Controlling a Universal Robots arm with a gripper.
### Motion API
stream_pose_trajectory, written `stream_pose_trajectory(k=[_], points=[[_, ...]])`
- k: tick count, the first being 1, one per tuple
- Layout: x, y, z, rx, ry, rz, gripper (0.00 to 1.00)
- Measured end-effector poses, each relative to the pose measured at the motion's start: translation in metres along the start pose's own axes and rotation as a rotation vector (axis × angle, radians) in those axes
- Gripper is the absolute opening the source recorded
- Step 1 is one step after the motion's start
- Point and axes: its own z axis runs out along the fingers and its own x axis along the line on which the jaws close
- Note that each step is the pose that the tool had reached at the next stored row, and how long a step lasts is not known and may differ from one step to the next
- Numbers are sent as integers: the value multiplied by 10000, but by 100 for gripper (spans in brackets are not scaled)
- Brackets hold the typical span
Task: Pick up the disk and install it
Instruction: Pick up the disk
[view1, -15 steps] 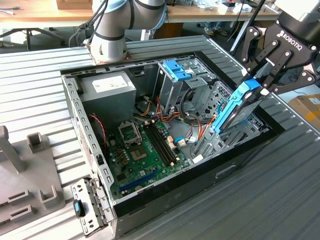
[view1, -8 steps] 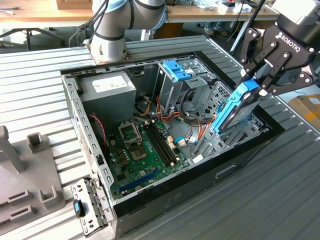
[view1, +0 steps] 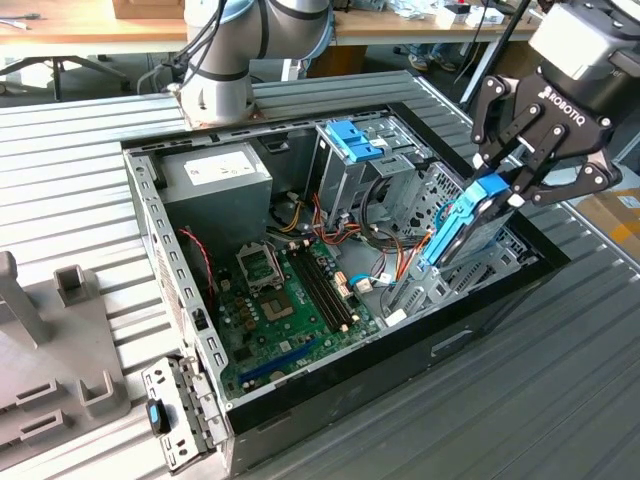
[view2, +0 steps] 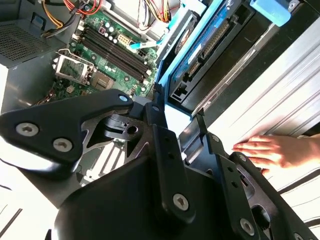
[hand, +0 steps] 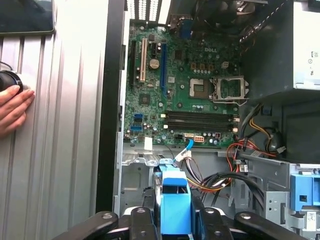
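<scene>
Gripper (view1: 505, 185) was closed on the disk (view1: 462, 228), pinching its blue tab end, so the drive hung from it at a steep tilt. Held by the tab probably so the blue side rails stayed free for a bay.

In the exterior view the disk's lower end dipped into the open computer case (view1: 150, 210). It was at the corner toward the exterior view's right, just beside the orange and blue cables (view1: 400, 255). Couldn't tell whether it touched anything down there. By my read it was not seated: too steep, and much of it stood above the case rim.

First wrist view looked down along the drive, with the disk (hand: 175, 205) between the two fingers (hand: 142, 220) and the motherboard (hand: 190, 95) beyond. Second wrist view showed the disk (view2: 200, 55) with its connector face between blue rails.

Grey drive cage (view1: 345, 165) with a blue latch stood apart from the disk, nearer the power supply (view1: 215, 175). A person's hand (hand: 12, 107) lay flat on the ribbed table (view1: 70, 180) outside the case, clear of the gripper.
</scene>
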Motion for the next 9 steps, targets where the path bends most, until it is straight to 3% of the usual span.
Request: stream_pose_trajectory(k=[9], points=[[56,-47,257,-10,5,1,36]])
